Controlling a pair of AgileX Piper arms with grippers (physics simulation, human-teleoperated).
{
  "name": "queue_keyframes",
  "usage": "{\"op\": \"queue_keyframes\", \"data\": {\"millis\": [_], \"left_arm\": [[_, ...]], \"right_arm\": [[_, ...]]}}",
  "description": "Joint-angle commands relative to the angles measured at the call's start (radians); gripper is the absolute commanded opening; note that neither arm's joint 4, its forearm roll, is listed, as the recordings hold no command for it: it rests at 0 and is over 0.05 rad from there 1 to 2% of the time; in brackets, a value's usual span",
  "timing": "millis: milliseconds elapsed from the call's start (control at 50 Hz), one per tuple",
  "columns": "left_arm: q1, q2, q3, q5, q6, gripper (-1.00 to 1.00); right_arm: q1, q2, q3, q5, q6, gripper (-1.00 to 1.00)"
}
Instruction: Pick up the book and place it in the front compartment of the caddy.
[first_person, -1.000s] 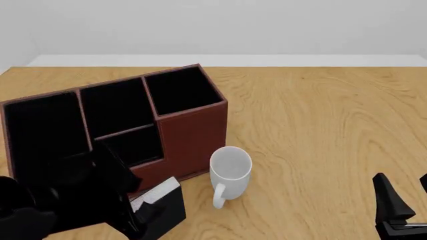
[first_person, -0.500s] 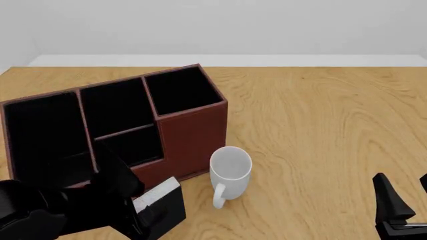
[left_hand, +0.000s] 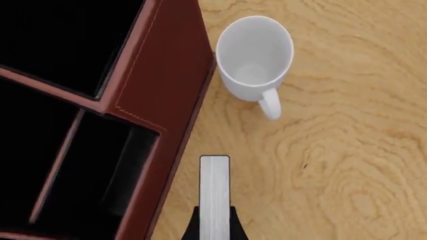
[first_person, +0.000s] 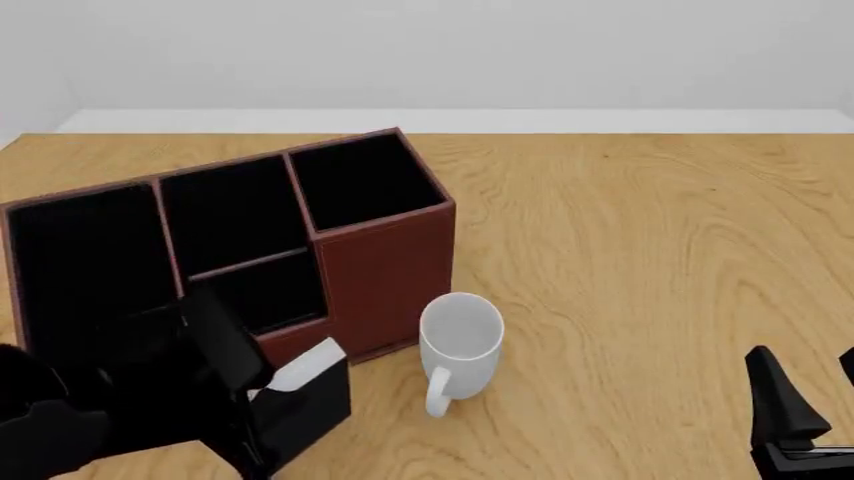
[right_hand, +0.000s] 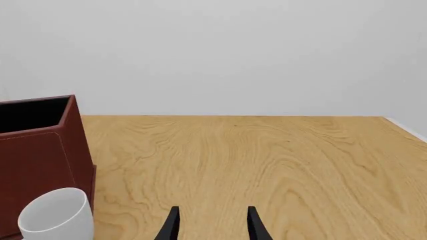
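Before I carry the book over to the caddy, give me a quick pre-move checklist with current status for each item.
1. Left gripper shut on the book: ok, fingers flank it in the left wrist view.
2. Book off the table: cannot tell; in the front view it looks tilted, page edges up.
3. Front compartment empty: ok as far as visible; its black lining hides the bottom.
4. Mug clear of the path: ok, it stands beside the caddy, to the right of the book.
5. Right gripper out of the way: ok, open and empty, far right of the table.
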Motion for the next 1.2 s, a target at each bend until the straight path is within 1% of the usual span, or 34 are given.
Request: {"op": "queue_keyframes", "data": {"millis": [20,60,100,140,240,260,280,320,380,400,440,460,480,500,560,580,600,700,760,780,800,820,840,860,880,900,940,960,1040,1060,1080,1100,1160,1200], "left_arm": [[0.043,-0.049,-0.073,0.091,0.119,-1.0],[0.052,-0.062,-0.09,0.111,0.137,-1.0],[0.048,-0.069,-0.107,0.127,0.139,-1.0],[0.059,-0.08,-0.127,0.147,0.16,-1.0],[0.054,-0.105,-0.172,0.193,0.173,-1.0],[0.032,-0.121,-0.181,0.208,0.183,-1.0],[0.043,-0.124,-0.189,0.217,0.183,-1.0],[0.034,-0.138,-0.199,0.232,0.198,-1.0],[0.001,-0.166,-0.214,0.264,0.217,-1.0],[-0.018,-0.171,-0.218,0.275,0.209,-1.0],[-0.039,-0.186,-0.221,0.292,0.225,-1.0],[-0.08,-0.195,-0.232,0.314,0.22,-1.0],[-0.091,-0.197,-0.237,0.322,0.219,-1.0],[-0.088,-0.207,-0.241,0.336,0.238,-1.0],[-0.145,-0.216,-0.271,0.369,0.221,-1.0],[-0.152,-0.226,-0.284,0.388,0.239,-1.0],[-0.193,-0.228,-0.304,0.406,0.223,-1.0],[-0.201,-0.239,-0.344,0.451,0.237,-1.0],[-0.227,-0.244,-0.374,0.477,0.233,-1.0],[-0.222,-0.249,-0.377,0.485,0.249,-1.0],[-0.223,-0.249,-0.382,0.489,0.247,-1.0],[-0.249,-0.25,-0.395,0.504,0.25,-1.0],[-0.243,-0.256,-0.396,0.511,0.269,-1.0],[-0.236,-0.252,-0.414,0.518,0.257,-1.0],[-0.253,-0.249,-0.43,0.53,0.249,-1.0],[-0.26,-0.255,-0.434,0.541,0.269,-1.0],[-0.243,-0.249,-0.474,0.565,0.269,-1.0],[-0.249,-0.257,-0.475,0.575,0.286,-1.0],[-0.203,-0.27,-0.505,0.613,0.343,-1.0],[-0.203,-0.265,-0.525,0.623,0.336,-1.0],[-0.187,-0.267,-0.537,0.633,0.352,-1.0],[-0.137,-0.283,-0.518,0.638,0.415,-1.0],[-0.12,-0.282,-0.55,0.655,0.444,-1.0],[-0.108,-0.276,-0.588,0.669,0.461,-1.0]], "right_arm": [[0.0,0.0,0.0,0.0,0.0,1.0],[0.0,0.0,0.0,0.0,0.0,1.0],[0.0,0.0,0.0,0.0,0.0,1.0],[0.0,0.0,0.0,0.0,0.0,1.0],[0.0,0.0,0.0,0.0,0.0,1.0],[0.0,0.0,0.0,0.0,0.0,1.0],[0.0,0.0,0.0,0.0,0.0,1.0],[0.0,0.0,0.0,0.0,0.0,1.0],[0.0,0.0,0.0,0.0,0.0,1.0],[0.0,0.0,0.0,0.0,0.0,1.0],[0.0,0.0,0.0,0.0,0.0,1.0],[0.0,0.0,0.0,0.0,0.0,1.0],[0.0,0.0,0.0,0.0,0.0,1.0],[0.0,0.0,0.0,0.0,0.0,1.0],[0.0,0.0,0.0,0.0,0.0,1.0],[0.0,0.0,0.0,0.0,0.0,1.0],[0.0,0.0,0.0,0.0,0.0,1.0],[0.0,0.0,0.0,0.0,0.0,1.0],[0.0,0.0,0.0,0.0,0.0,1.0],[0.0,0.0,0.0,0.0,0.0,1.0],[0.0,0.0,0.0,0.0,0.0,1.0],[0.0,0.0,0.0,0.0,0.0,1.0],[0.0,0.0,0.0,0.0,0.0,1.0],[0.0,0.0,0.0,0.0,0.0,1.0],[0.0,0.0,0.0,0.0,0.0,1.0],[0.0,0.0,0.0,0.0,0.0,1.0],[0.0,0.0,0.0,0.0,0.0,1.0],[0.0,0.0,0.0,0.0,0.0,1.0],[0.0,0.0,0.0,0.0,0.0,1.0],[0.0,0.0,0.0,0.0,0.0,1.0],[0.0,0.0,0.0,0.0,0.0,1.0],[0.0,0.0,0.0,0.0,0.0,1.0],[0.0,0.0,0.0,0.0,0.0,1.0],[0.0,0.0,0.0,0.0,0.0,1.0]]}}
